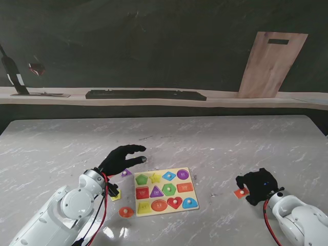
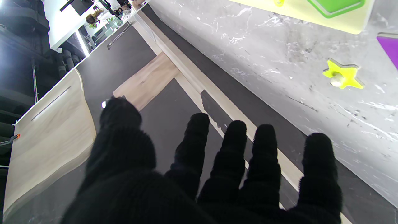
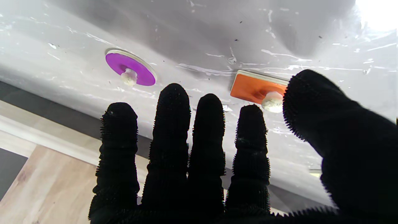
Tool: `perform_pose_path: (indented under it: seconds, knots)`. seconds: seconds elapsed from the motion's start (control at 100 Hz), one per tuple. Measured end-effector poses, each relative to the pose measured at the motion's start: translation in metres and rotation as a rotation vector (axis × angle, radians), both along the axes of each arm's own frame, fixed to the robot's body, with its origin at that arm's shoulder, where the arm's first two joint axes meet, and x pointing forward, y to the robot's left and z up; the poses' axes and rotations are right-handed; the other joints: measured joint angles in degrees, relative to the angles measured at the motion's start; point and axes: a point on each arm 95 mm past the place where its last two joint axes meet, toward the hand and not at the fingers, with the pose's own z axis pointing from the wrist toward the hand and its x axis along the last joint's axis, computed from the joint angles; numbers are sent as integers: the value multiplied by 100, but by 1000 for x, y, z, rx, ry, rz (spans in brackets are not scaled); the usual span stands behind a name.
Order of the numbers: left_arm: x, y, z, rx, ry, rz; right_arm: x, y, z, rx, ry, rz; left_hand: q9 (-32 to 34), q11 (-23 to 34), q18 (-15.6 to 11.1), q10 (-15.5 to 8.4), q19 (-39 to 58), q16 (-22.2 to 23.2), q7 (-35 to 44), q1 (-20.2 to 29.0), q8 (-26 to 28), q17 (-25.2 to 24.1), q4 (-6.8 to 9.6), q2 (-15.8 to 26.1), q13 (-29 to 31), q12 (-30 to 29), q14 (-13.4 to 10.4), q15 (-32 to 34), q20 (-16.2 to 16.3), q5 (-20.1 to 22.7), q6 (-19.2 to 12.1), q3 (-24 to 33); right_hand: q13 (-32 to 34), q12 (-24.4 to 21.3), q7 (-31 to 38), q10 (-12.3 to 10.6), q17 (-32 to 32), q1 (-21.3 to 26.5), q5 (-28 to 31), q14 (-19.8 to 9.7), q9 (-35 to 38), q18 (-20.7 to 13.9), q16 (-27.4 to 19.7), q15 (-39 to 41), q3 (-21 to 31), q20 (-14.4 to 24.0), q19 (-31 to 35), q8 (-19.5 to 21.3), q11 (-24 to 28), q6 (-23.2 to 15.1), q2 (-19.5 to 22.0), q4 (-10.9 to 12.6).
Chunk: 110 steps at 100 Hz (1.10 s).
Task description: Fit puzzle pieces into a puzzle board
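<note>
Right robot hand (image 3: pixel 236 161) beside orange rectangle piece (image 3: pixel 252 89), white-knobbed.

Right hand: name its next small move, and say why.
Probably close thumb and forefinger on the orange piece's knob. The right hand is open and holds nothing. The orange piece lies flat on the table beside it, off the board. In the right wrist view its white knob sits right by the thumb.
</note>
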Motion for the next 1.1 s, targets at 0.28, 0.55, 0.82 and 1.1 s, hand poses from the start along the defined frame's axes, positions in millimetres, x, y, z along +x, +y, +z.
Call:
perform_pose_path:
  seconds: [0.28,0.55,0.82,1.1]
  knots:
    - [0,0,0,0,0,0,1,1,2,33,-24,20,0,0,0,0,0,0,0,0,0,-1,0,0,0,0,1,0,0,0,0,0,1,2,0,0,18,330,11,-54,4,0,0,0,18,0,0,0,2,-129,68,-12]
    - [0,0,0,0,0,0,3,3,-1,46,-8,18,0,0,0,0,0,0,0,0,0,-1,0,0,0,0,1,0,0,0,0,0,57,-281,56,-38,93,612,155,-128,91,-10,0,0,80,0,0,-2,2,-193,-91,-598]
    - [0,1,0,1,-1,0,5,4,-6,62,1,10,0,0,0,0,0,1,0,0,0,-2,0,0,0,0,1,0,0,0,0,0,120,-436,753,-120,144,612,325,-132,362,-15,-7,0,54,-2,0,-1221,-150,-608,289,-828]
    - [0,1,0,2,-1,0,10,7,-8,55,5,-14,0,0,0,0,0,1,0,0,0,-2,0,0,0,0,1,0,0,0,0,0,435,-649,1203,-185,269,835,985,-133,1203,-28,-119,-170,-113,-16,0,-1655,-542,-849,521,-967]
